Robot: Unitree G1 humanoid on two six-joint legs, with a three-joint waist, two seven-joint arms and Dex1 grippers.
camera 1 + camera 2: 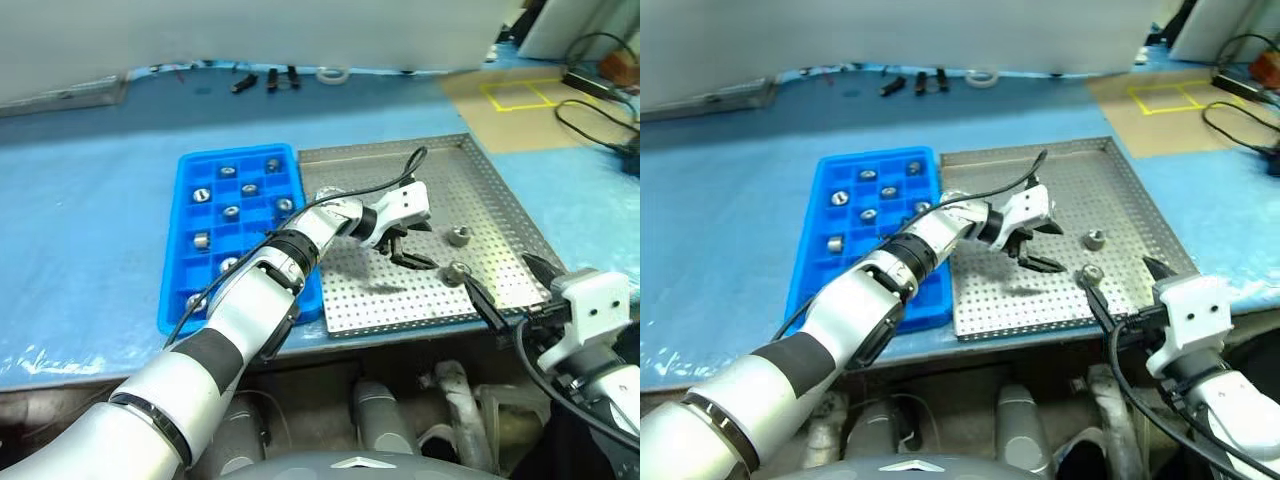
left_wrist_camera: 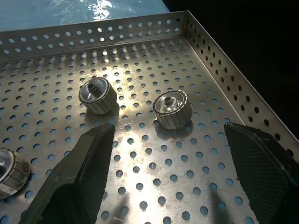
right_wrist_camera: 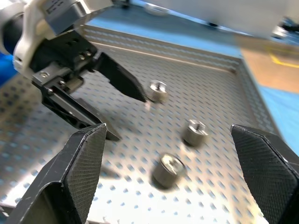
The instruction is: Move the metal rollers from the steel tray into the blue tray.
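steel rollers left to fetch

steel tray [image 1: 480,190] sits just beside the blue tray [image 1: 185,245] on a counter [image 1: 80,230] under pale blue sheeting. several metal rollers [image 1: 231,212] already lie in the blue tray's compartments; a few more [image 2: 172,108] rest on the steel tray's perforated floor. the left claw [image 1: 400,247] hovers over the steel tray with its fingers spread and nothing between them. the right claw [image 1: 505,292] moves quickly near the steel tray's near rim, also spread wide and empty. likely risk: a roller could skid or roll off across the slick floor if a fingertip nudges it off-centre. cables and small tools lie beyond the steel tray.
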